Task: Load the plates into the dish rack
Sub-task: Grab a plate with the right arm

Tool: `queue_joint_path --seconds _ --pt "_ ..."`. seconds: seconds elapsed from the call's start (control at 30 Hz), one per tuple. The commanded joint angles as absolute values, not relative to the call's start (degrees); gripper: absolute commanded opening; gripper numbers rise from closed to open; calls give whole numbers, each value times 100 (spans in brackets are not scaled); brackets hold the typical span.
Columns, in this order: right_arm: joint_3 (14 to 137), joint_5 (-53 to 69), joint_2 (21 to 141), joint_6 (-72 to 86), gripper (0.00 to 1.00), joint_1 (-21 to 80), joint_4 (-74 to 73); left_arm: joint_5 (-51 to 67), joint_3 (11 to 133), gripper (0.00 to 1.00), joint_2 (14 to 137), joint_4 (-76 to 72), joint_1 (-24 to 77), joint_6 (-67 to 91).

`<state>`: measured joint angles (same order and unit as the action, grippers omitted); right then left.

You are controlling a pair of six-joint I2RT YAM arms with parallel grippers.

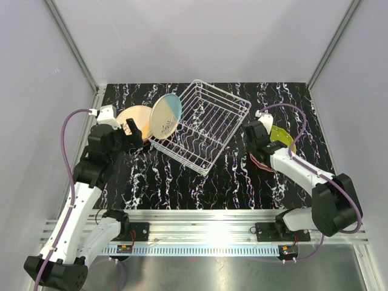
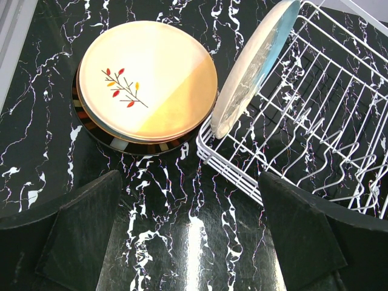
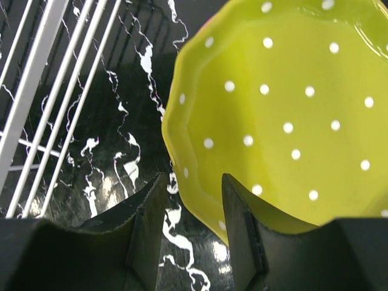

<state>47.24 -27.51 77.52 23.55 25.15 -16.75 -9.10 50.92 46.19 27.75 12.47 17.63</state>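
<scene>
A cream-blue plate (image 1: 165,116) stands on edge at the left end of the white dish rack (image 1: 209,124). Just beside it, a peach plate (image 2: 147,79) tops a stack on the table (image 1: 182,182). My left gripper (image 2: 188,182) hangs wide open nearby. My right gripper (image 3: 193,179) (fingers narrowly apart, nothing between them) sits at the rim of a yellow-green plate (image 3: 285,103).

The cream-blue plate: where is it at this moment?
Top view: the cream-blue plate leans on edge at the left corner of the rack, beside the peach plate stack.
</scene>
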Motion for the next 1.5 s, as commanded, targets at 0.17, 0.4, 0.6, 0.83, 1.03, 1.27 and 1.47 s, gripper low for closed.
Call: queue_joint_path --seconds 0.17,0.4,0.6,0.83,1.03,1.27,1.47 --pt "5168 -2681 8234 1943 44 2400 -1266 -976 5133 99 4623 2619 1266 1793" --pt "5247 -2672 8411 1820 31 2382 -1239 -932 5133 99 4658 2628 1266 1802" --pt "5273 -2663 8481 1767 21 2382 -1239 -870 5168 99 4790 2680 1257 1811" --pt "5379 -2619 8359 1661 4 2382 -1327 -870 5177 99 4808 2689 1257 1811" --pt "5493 -2496 7955 1652 0 2373 -1564 -861 5177 99 4808 2672 1266 1819" --pt "5572 -2461 7287 1767 0 2373 -1819 -844 5177 99 4816 2681 1257 1819" --pt "5634 -2452 6988 1872 0 2364 -1969 -853 5168 99 4816 2681 1266 1828"
